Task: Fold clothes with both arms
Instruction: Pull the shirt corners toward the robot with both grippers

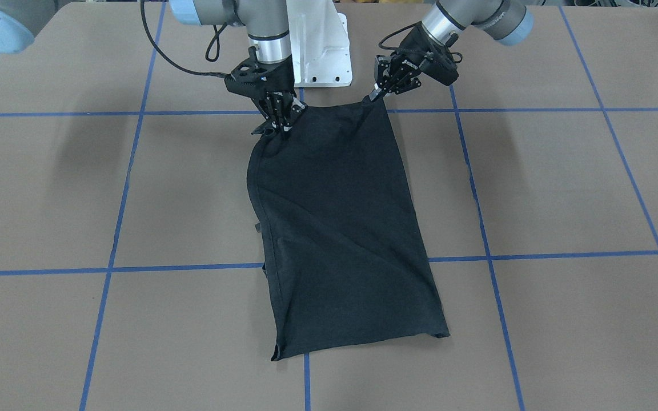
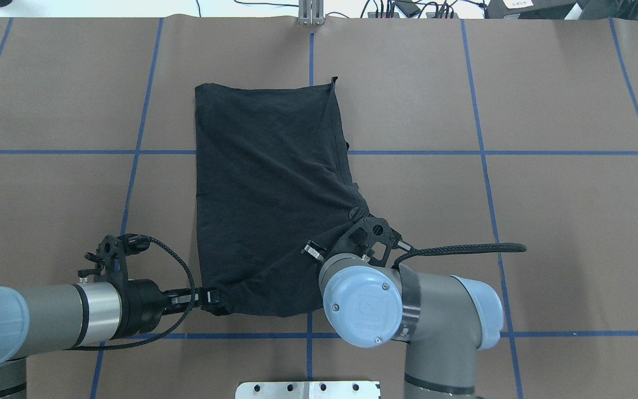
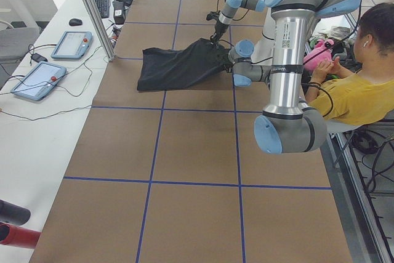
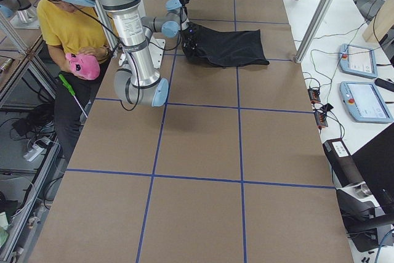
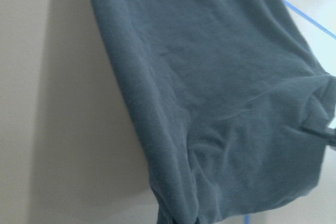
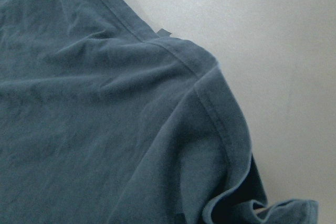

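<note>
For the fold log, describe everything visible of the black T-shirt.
The T-shirt is black, soft knit cloth, folded into a long, wrinkled rectangle. No print shows, only a stitched seam along one long edge. Its far end lies flat on the brown table. The two corners nearest the robot are pinched, one by the left claw, one by the right claw, and look slightly lifted.

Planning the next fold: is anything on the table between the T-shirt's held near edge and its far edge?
Nothing visible does. The left gripper and right gripper grip the near corners of the T-shirt; only its own fabric lies beyond.
</note>
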Motion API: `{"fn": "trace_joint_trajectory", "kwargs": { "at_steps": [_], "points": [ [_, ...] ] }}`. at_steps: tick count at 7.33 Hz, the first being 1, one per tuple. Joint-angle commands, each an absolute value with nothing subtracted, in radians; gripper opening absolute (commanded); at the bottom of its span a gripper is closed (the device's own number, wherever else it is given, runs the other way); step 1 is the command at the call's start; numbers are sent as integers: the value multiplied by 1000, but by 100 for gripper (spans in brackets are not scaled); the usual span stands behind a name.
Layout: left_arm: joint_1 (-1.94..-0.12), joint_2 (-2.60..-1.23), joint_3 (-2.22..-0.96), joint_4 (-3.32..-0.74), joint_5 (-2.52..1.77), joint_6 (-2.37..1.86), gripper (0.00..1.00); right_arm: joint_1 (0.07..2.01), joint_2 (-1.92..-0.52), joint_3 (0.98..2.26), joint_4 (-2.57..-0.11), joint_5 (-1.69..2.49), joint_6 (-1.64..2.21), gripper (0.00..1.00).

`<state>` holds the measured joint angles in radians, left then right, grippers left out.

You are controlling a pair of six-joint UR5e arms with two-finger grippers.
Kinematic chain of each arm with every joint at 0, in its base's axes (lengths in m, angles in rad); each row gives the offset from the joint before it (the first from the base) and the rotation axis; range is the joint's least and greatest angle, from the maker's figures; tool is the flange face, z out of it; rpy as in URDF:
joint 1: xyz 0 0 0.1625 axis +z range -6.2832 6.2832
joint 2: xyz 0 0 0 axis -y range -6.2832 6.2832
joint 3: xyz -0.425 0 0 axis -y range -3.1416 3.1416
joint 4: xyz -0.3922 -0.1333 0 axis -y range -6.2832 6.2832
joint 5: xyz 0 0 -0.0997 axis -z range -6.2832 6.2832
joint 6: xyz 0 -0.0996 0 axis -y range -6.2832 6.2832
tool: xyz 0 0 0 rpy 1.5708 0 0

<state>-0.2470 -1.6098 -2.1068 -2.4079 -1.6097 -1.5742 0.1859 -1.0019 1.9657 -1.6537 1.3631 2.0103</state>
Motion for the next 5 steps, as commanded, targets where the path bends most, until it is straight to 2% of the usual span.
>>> {"fn": "trace_joint_trajectory", "kwargs": {
  "at_steps": [1, 3, 5],
  "points": [
    [-245, -1598, -2299, -2240, -1675, -1575, 0, 91, -1038, 2193, -1838, 1345, 2019, 0],
    [-253, -1623, -2367, -2146, -1733, -1575, 0, 90, -1035, 2255, -1888, 1344, 2016, 0],
    [-276, -1707, -2355, -2042, -1752, -1566, 0, 153, -1025, 2247, -1888, 1345, 2005, 0]
  ]
}}
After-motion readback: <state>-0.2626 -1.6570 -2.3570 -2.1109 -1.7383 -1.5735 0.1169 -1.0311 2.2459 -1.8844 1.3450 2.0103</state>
